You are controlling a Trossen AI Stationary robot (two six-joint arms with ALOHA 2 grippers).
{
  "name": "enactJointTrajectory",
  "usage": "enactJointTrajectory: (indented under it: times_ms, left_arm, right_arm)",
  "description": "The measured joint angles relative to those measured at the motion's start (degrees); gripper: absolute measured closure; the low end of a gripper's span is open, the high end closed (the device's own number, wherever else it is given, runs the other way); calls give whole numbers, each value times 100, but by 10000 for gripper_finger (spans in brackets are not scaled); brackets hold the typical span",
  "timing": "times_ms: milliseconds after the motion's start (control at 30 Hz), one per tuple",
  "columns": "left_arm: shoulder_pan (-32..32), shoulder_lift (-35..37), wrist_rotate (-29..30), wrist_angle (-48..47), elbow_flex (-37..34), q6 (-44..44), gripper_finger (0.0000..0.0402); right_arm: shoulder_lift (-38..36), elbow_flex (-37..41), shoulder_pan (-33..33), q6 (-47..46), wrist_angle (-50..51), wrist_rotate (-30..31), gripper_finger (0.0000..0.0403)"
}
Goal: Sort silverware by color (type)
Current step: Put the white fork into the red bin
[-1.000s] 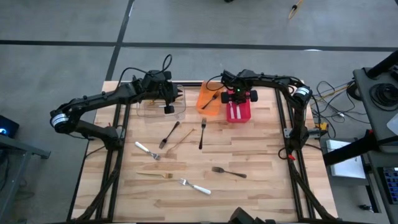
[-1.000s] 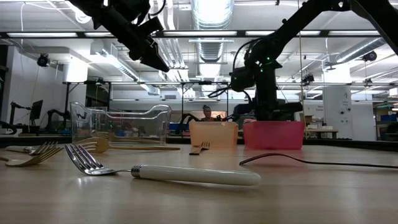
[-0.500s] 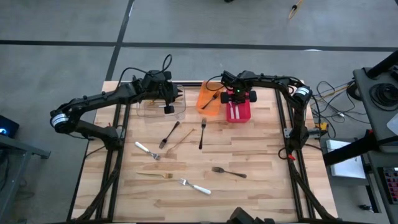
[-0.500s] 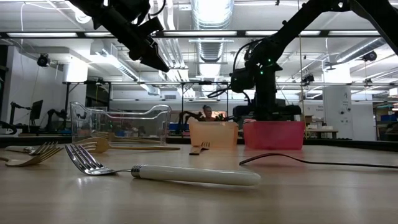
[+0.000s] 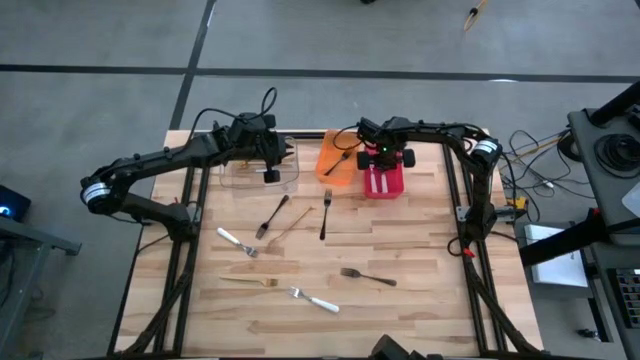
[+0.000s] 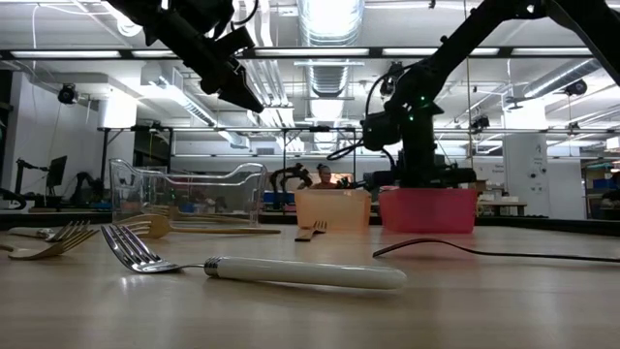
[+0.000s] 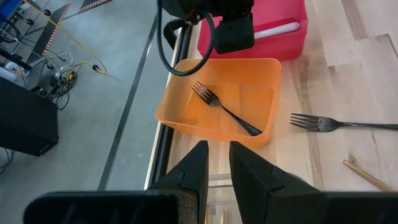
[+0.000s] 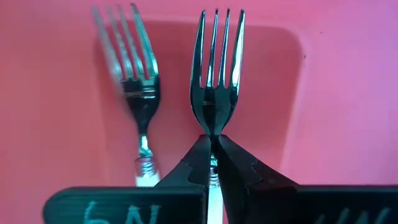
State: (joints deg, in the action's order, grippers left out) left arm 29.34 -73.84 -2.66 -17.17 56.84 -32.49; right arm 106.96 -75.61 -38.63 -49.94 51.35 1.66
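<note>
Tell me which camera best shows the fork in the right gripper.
The right wrist view: the silver fork fills it, tines up, pinched at its neck by the right gripper over the red bin. The high view shows only the gripper above the bin and two white handles in it, the low view hides the fork behind the bin wall, and the left wrist view shows just a pale handle.

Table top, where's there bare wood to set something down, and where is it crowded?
Bare wood: the right side, between the red bin and the dark fork, and the near edge below the white-handled fork. Crowded: the middle, with forks fanned below the clear bin and orange bin.
</note>
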Motion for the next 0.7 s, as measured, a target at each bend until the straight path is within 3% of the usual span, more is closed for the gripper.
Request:
enactJointTrajectory:
  times_ms: [700]
  left_arm:
    - [0, 0, 0, -4, 2, 0, 354]
  right_arm:
    - [0, 67, 0, 95, -124, 135, 392]
